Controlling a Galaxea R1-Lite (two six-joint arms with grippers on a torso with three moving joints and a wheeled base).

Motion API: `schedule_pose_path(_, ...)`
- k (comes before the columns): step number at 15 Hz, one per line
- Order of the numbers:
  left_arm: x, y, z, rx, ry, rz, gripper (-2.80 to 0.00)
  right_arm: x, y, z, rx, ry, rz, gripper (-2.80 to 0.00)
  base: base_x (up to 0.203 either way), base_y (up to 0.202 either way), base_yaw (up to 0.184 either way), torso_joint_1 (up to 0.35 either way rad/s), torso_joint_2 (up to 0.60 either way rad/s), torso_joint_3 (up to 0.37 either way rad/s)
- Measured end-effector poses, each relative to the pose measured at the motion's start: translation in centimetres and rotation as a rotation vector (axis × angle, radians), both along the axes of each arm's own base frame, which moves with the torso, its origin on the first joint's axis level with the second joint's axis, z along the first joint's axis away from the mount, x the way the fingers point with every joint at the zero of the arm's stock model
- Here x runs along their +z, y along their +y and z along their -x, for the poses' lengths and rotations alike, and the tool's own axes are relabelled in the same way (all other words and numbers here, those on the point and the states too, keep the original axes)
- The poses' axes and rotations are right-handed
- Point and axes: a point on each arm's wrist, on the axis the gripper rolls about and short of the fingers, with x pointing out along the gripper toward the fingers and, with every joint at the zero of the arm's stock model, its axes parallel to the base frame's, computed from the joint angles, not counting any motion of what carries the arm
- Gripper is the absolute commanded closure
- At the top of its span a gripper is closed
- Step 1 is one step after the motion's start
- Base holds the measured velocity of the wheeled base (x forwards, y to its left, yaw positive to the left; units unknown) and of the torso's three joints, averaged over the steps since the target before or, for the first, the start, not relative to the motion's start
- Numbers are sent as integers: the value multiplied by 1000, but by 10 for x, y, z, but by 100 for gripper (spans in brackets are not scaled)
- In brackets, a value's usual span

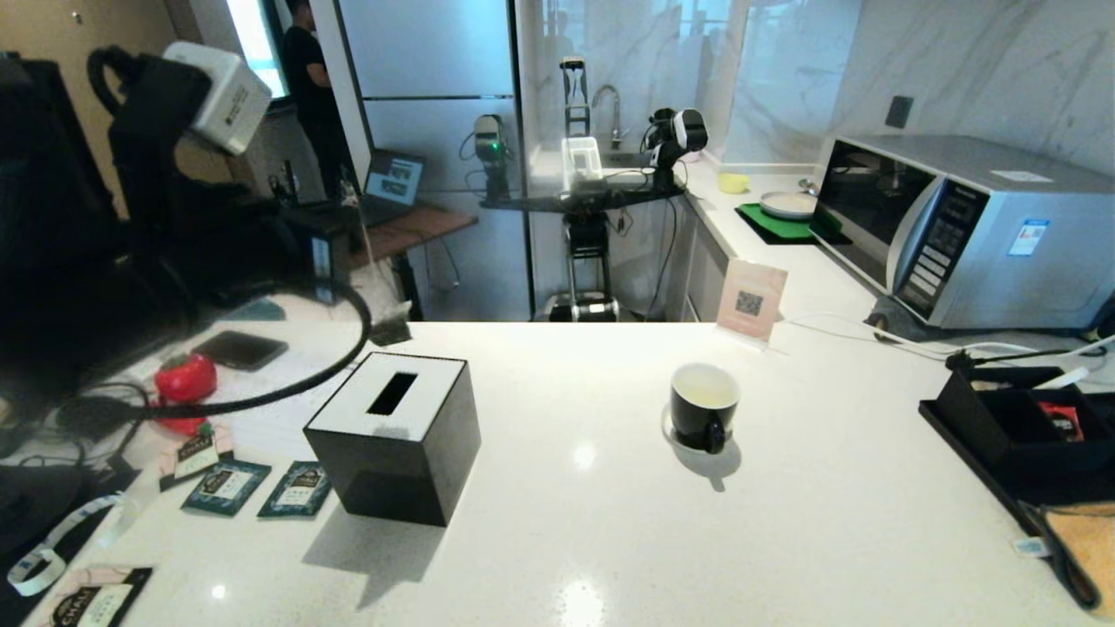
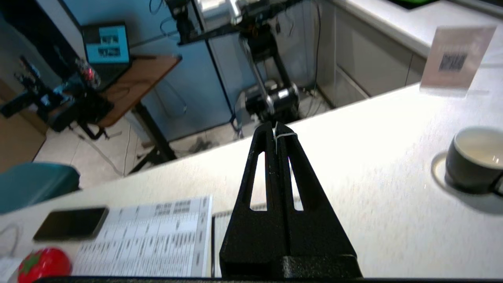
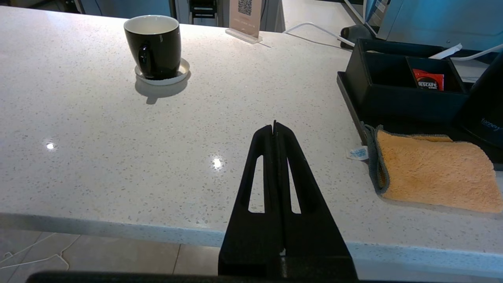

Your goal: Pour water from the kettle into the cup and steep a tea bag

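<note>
Left end effector point(image 2: 276, 131) pinches the tea bag point(image 1: 389, 320) string at upper left; right end effector point(image 3: 274, 127) pressed together; cup point(image 1: 704, 406) centre.

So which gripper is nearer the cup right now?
Hard to call. The left gripper hangs above the counter off the cup's left; the right gripper waits at the near edge.

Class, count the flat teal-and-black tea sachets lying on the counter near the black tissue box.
2: both lie left of the tissue box, one sachet further left, the other right beside the box. More may be hidden.
</note>
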Motion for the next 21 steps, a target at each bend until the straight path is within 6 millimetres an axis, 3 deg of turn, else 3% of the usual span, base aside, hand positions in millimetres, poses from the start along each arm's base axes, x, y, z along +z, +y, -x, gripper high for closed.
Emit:
schedule_pose_path(4,-17,12,14,35,47,-19,0,0,0,0,0,0,0,0,0,0,0,0,0,0)
schedule_pose_path(10,-29,37,17,160,79,-26,0,0,0,0,0,0,0,0,0,0,0,0,0,0)
schedule_pose_path(21,-49,37,2,251,173,71,0,0,0,0,0,0,0,0,0,0,0,0,0,0)
